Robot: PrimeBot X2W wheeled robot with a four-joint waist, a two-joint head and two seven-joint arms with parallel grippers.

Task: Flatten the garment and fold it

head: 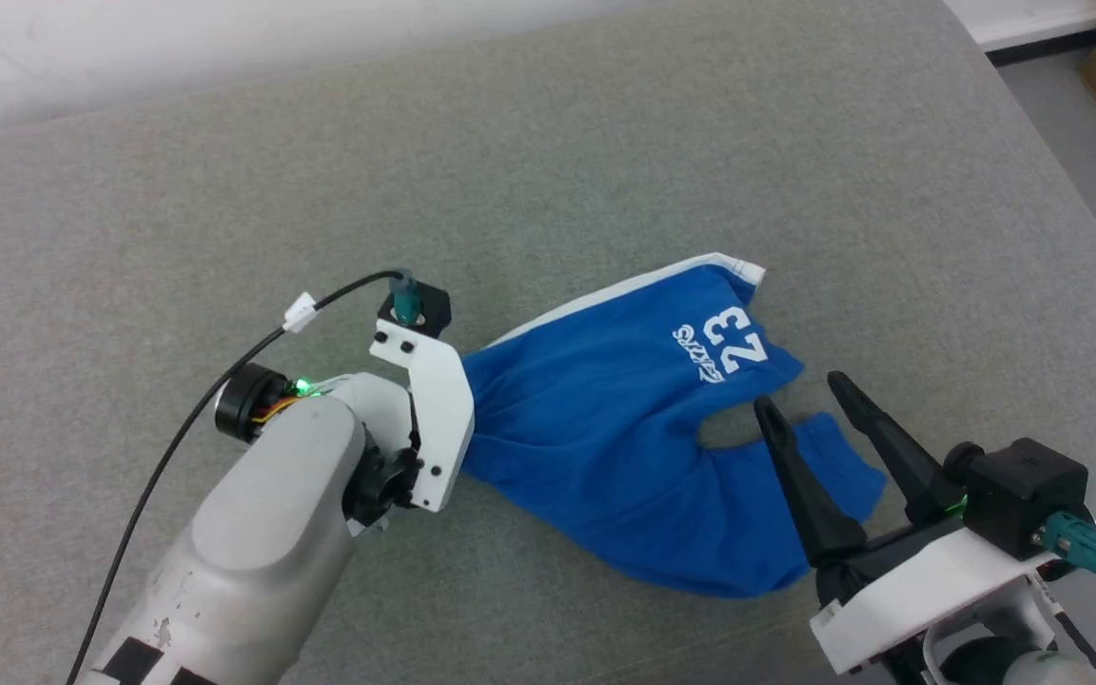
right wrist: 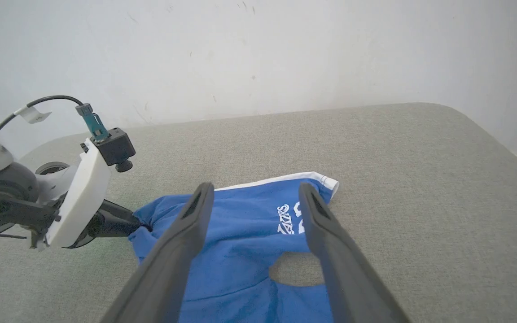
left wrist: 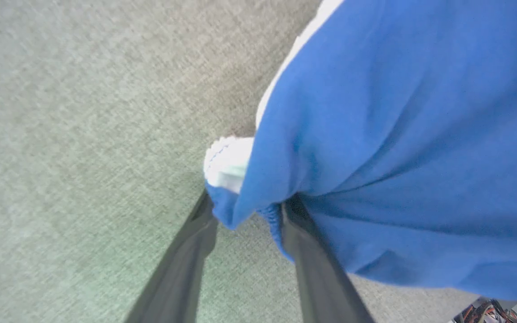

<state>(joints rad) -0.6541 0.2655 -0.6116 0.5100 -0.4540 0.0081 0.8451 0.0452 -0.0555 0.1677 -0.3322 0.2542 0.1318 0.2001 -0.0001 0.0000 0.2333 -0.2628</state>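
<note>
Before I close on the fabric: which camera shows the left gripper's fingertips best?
The left wrist view: the left gripper straddles the bunched blue-and-white edge of the shorts, jaws apart. In the head view its white mount hides the fingers; the right wrist view shows one finger from the side.

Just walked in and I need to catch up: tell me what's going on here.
A two-armed robot is working on blue shorts that lie crumpled on a grey padded surface. The left gripper has a bunched edge of the shorts between its parted fingers, not clamped yet. The right gripper hovers open over the leg end, holding nothing. The shorts are neither flat nor folded.
</note>
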